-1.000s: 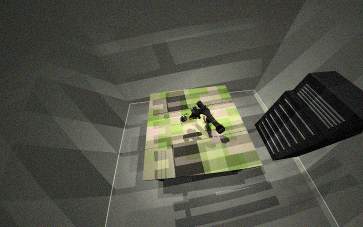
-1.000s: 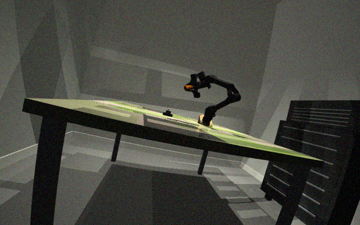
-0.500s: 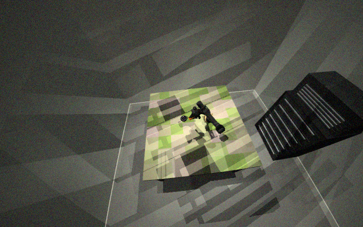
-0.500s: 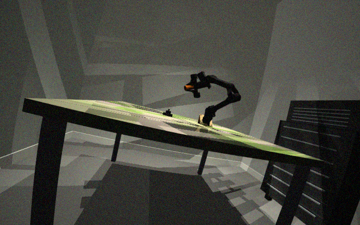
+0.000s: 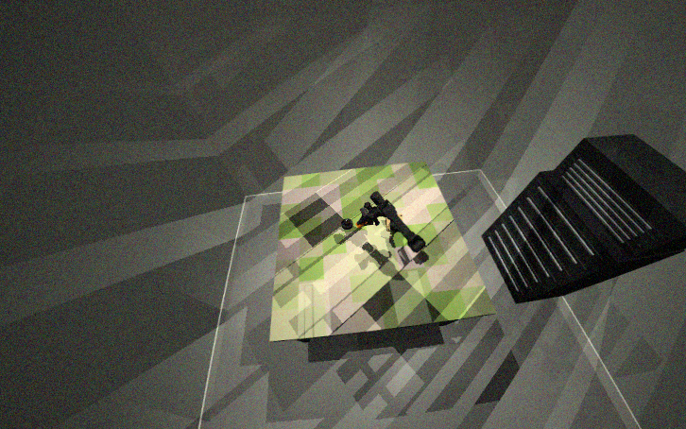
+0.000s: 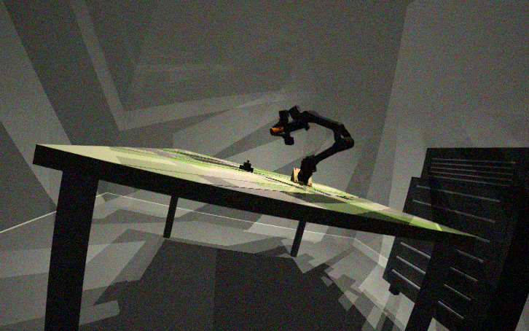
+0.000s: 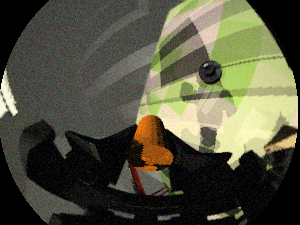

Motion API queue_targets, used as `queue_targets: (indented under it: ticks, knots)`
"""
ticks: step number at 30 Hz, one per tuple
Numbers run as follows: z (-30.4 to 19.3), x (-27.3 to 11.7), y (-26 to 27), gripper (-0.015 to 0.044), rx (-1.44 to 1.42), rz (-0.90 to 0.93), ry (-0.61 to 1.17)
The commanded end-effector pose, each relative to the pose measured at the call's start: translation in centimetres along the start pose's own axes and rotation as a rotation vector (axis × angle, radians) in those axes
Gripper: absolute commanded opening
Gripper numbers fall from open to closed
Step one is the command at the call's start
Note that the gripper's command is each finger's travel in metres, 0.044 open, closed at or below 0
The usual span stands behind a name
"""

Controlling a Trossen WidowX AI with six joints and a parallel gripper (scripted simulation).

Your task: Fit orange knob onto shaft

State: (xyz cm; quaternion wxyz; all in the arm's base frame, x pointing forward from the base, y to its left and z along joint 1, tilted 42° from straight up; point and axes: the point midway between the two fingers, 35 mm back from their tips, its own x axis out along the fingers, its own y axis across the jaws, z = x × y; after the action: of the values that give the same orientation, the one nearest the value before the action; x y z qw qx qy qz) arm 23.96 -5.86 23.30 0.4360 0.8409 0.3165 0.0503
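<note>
The orange knob (image 6: 276,130) (image 7: 150,141) (image 5: 360,225) is held high above the table, tipped over so that it lies nearly level and points away from the arm's base. My gripper (image 6: 279,130) (image 7: 150,129) is shut on it, one finger on each side in the wrist view. The dark round pedestal (image 5: 346,223) (image 6: 246,166) (image 7: 210,72) stands on the table, beyond and below the knob. A short shaft (image 6: 246,162) sticks up from its middle. The shaft's flat side and the knob's hole cannot be made out.
The patterned table (image 5: 313,313) (image 6: 128,169) carries the arm's base with a light tan block (image 6: 295,175) beside it. A large black cabinet (image 5: 551,227) (image 6: 468,187) stands off the table's right side. Strong patchy shadows cross the table and the walls.
</note>
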Motion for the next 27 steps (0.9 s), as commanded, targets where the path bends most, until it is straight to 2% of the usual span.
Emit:
queue_targets:
  ticks: [1,27]
  knots:
    - [0.0,0.5,-0.2,0.0,-0.012,-0.063,-0.004]
    - [-0.5,5.0,-4.1,0.0,-0.019,-0.77,0.001]
